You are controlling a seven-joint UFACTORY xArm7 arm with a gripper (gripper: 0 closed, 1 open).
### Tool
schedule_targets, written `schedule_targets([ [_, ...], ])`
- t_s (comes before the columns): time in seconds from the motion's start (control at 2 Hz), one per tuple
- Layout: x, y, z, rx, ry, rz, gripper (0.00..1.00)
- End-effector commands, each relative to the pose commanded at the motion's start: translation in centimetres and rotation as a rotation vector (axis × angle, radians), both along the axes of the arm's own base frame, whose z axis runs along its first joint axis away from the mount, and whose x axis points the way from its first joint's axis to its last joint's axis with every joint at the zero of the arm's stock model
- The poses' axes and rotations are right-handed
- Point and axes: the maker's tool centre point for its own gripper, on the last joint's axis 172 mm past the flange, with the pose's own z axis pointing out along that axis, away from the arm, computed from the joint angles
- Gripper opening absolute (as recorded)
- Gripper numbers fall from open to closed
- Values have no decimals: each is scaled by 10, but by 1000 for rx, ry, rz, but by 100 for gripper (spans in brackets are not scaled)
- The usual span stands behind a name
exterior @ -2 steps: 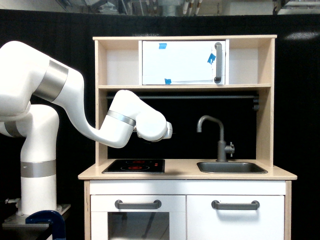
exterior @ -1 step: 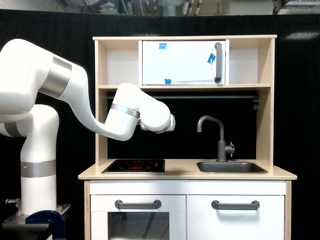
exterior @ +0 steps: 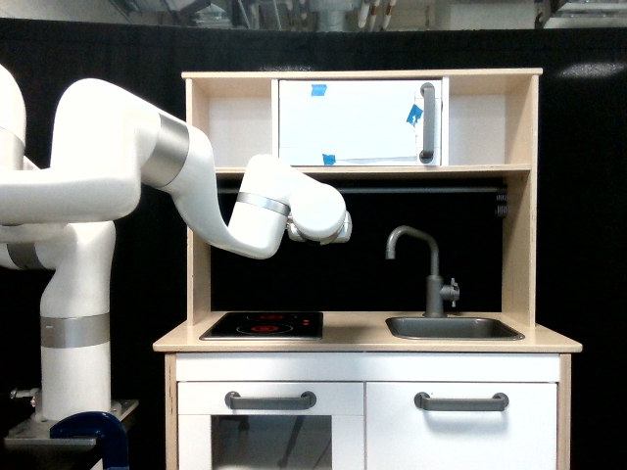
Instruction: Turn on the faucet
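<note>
The faucet (exterior: 432, 276) is a dark grey upright pipe with a hooked spout, and its small knob (exterior: 451, 290) sticks out toward the exterior view's right. It stands behind the sink (exterior: 453, 328) on the toy kitchen counter. The white arm's wrist (exterior: 318, 213) hangs under the shelf, up and toward the exterior view's left of the spout, well apart from it. No gripper fingers show; they are hidden behind the wrist.
A black hob (exterior: 263, 325) lies on the wooden counter (exterior: 362, 340) below the wrist. Above it run a shelf (exterior: 362, 170), a thin dark rail (exterior: 431, 190) and a white cupboard door (exterior: 358, 122) with a bar handle. Two drawer handles (exterior: 270, 399) sit below.
The arm's wrist has risen and shifted toward the exterior view's right, closer to the faucet and up under the shelf. The faucet has not moved.
</note>
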Motion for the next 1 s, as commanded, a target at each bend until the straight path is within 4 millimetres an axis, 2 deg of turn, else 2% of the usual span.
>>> schedule_targets([
  [0.5,14,70,1,0,0,0,100],
  [1.0,32,106,0,0,0,0,100],
])
